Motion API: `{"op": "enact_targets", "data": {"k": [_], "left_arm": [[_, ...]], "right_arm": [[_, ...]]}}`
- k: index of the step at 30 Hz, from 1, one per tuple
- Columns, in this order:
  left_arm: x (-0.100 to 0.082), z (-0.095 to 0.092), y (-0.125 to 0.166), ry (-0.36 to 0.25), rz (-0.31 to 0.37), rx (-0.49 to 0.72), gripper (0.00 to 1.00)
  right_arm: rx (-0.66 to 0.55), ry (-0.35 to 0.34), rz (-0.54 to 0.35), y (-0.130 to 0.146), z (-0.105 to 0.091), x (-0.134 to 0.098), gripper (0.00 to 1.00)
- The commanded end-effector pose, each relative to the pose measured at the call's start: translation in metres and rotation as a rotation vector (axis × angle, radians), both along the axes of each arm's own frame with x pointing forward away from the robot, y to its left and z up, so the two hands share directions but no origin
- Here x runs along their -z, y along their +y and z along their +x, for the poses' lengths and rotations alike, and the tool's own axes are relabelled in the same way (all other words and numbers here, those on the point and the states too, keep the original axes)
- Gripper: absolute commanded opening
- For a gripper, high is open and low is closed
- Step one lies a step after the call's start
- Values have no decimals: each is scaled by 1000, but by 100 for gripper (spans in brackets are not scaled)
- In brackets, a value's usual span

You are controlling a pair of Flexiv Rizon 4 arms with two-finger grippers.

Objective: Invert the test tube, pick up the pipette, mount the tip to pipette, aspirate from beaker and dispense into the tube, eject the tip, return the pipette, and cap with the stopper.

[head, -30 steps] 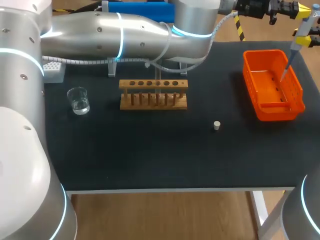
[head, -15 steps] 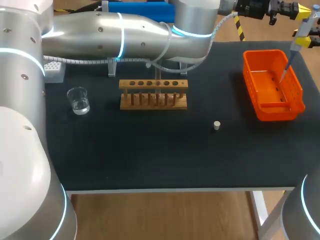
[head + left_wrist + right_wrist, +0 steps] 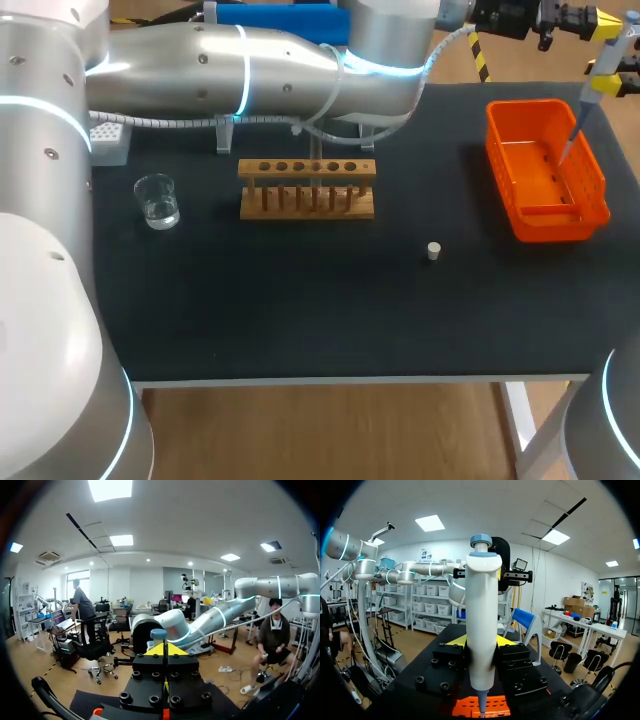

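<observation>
Pipette [image 3: 481, 605] clamped upright between right tool [image 3: 481, 641] fingers.

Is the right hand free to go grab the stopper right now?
Probably not yet: the right hand is shut on the pipette over the orange basket. The stopper lies in the open with nothing near it, so only the full grip stops it.

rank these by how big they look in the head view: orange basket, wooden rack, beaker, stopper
1. orange basket
2. wooden rack, about as wide but covering less area
3. beaker
4. stopper, clearly the smallest
All stand on the same table, so nearness hardly skews this.
</observation>
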State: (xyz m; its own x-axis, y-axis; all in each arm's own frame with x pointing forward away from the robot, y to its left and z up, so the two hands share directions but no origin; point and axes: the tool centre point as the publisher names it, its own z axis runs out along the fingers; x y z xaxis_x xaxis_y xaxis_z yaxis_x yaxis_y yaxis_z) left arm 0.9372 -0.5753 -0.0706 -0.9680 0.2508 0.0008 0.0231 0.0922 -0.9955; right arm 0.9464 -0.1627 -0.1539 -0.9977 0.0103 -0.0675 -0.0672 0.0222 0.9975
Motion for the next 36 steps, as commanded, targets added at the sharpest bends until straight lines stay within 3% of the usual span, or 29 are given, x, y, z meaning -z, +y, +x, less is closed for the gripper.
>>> {"op": "enact_targets", "data": {"k": [1,36], "left_arm": [[9,4,-5,2,5,9,0],[20,4,-3,22,-6,12,0]], "right_arm": [[-3,-1,-3,1,0,-9,0],[-3,-1,-3,1,0,-9,0]]}}
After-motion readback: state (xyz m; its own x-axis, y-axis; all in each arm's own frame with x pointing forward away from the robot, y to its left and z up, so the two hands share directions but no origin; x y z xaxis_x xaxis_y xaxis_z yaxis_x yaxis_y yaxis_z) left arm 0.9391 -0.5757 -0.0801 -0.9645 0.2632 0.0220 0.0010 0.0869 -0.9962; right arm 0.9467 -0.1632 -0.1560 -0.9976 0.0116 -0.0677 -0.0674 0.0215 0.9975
